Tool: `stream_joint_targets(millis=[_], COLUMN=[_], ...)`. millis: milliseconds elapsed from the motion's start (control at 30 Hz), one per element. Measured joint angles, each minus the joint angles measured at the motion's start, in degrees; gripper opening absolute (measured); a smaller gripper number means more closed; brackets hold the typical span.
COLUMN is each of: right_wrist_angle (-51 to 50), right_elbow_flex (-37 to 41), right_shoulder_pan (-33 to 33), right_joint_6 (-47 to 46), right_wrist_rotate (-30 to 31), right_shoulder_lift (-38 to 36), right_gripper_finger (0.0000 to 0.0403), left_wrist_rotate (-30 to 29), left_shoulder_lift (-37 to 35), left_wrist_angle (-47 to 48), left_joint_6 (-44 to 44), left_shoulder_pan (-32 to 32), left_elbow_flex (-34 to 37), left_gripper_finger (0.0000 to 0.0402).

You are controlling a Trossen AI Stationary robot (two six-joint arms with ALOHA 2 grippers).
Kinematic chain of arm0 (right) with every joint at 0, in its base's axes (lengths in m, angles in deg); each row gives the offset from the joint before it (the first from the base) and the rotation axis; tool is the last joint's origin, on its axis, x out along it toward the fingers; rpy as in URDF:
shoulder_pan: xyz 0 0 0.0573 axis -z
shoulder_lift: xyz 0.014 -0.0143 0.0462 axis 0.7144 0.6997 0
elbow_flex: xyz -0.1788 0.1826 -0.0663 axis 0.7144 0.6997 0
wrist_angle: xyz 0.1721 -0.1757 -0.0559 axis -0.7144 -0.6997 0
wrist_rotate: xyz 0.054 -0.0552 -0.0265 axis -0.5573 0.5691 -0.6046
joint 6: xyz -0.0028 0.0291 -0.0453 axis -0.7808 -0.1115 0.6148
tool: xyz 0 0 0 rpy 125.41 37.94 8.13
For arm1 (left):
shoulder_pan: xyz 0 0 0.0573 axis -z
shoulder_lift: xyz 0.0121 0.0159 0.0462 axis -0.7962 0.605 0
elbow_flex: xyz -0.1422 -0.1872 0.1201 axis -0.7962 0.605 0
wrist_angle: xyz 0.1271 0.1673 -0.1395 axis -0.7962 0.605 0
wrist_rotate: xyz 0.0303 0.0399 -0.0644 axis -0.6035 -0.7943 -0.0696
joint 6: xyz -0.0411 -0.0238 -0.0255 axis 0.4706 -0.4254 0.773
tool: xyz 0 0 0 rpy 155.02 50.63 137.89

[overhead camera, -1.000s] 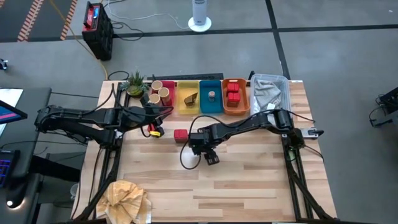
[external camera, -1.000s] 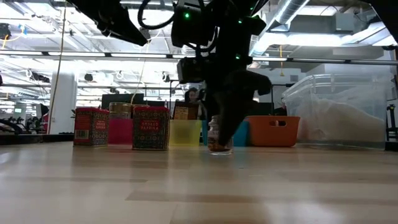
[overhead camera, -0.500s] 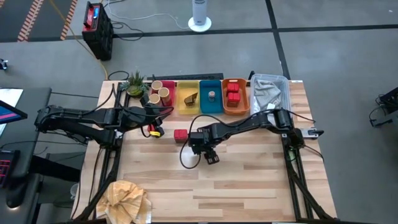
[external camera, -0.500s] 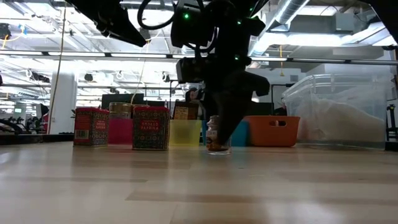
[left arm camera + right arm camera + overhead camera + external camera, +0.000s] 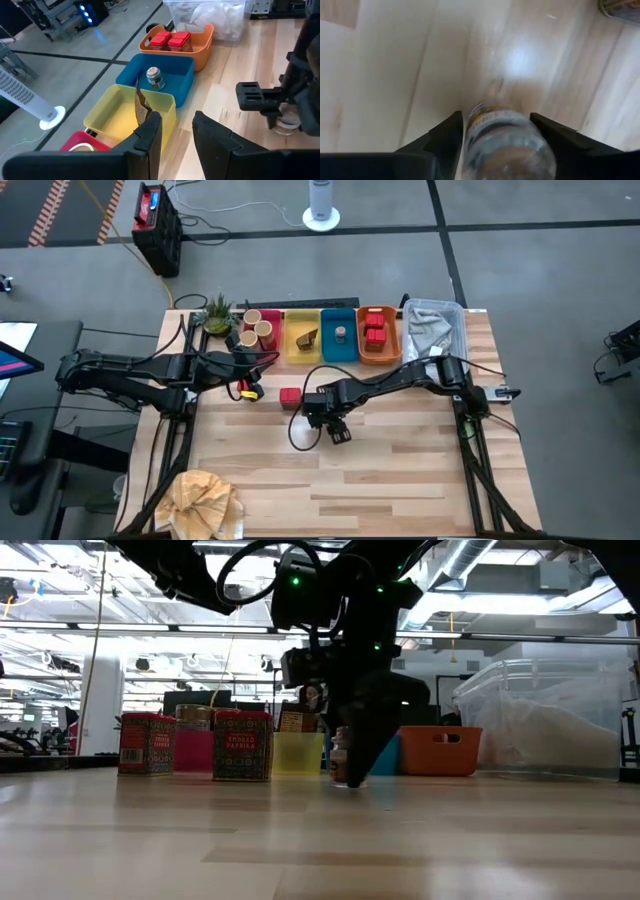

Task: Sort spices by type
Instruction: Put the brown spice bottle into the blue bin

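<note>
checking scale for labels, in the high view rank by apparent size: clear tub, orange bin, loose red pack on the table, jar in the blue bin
1. Clear tub, largest.
2. Orange bin.
3. Red pack.
4. Jar, smallest.
The overhead camera makes nearness a minor factor.

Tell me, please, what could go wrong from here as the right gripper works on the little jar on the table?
The right gripper has its fingers around the small jar; round glass could slip or tip if the grip is off-centre. A red tin stands close beside the gripper on the table, so a sideways swing might knock it. The blue bin already holds a jar, leaving less room for placing.
</note>
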Motion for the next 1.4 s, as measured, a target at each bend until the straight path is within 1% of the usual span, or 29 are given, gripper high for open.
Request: stream_joint_targets(millis=[100,367,433,567,733,833,933,1033,1133,1233,1400], right_wrist_angle=[0.0,-0.4,-1.7,-4.7,-5.5,-2.9,1.7,6.3,9.9,9.5,6.9], right_elbow_flex=[0.0,0.0,0.0,0.0,0.0,0.0,0.0,0.0,-0.1,-0.1,-0.1], right_shoulder_pan=[0.2,1.6,1.9,3.1,7.5,11.4,16.0,20.7,25.2,28.4,30.1], right_joint_6=[0.2,-0.2,0.0,1.5,1.6,1.7,1.9,2.3,3.2,3.1,4.9], right_wrist_rotate=[0.0,0.0,1.3,6.4,10.6,13.5,14.1,14.1,11.7,8.1,7.1], right_shoulder_lift=[0.0,-0.2,-1.1,-5.9,-13.6,-17.5,-19.4,-19.3,-17.0,-13.7,-9.9], right_gripper_finger=[0.021,0.0208,0.0208,0.0208,0.0208,0.0208,0.0208,0.0208,0.0208,0.0211,0.0213], left_wrist_rotate=[0.0,0.0,0.0,0.0,0.0,0.0,0.0,0.0,0.0,0.0,0.0], left_shoulder_lift=[0.0,0.0,0.0,0.0,0.0,0.0,0.0,0.0,0.0,0.0,0.0], left_wrist_angle=[0.0,0.0,0.0,0.1,0.1,0.1,0.0,0.0,0.0,0.0,0.0], left_joint_6=[-0.2,0.0,0.1,-0.4,-0.8,-0.8,-0.7,-0.7,-1.7,-2.3,-3.0], left_shoulder_pan=[0.0,0.0,0.0,0.0,0.0,0.0,0.0,0.0,0.0,0.0,0.0], left_elbow_flex=[0.0,0.0,0.0,0.0,0.0,0.0,0.0,0.0,0.0,0.0,0.0], left_gripper_finger=[0.01,0.01,0.01,0.01,0.01,0.01,0.01,0.01,0.01,0.01,0.01])
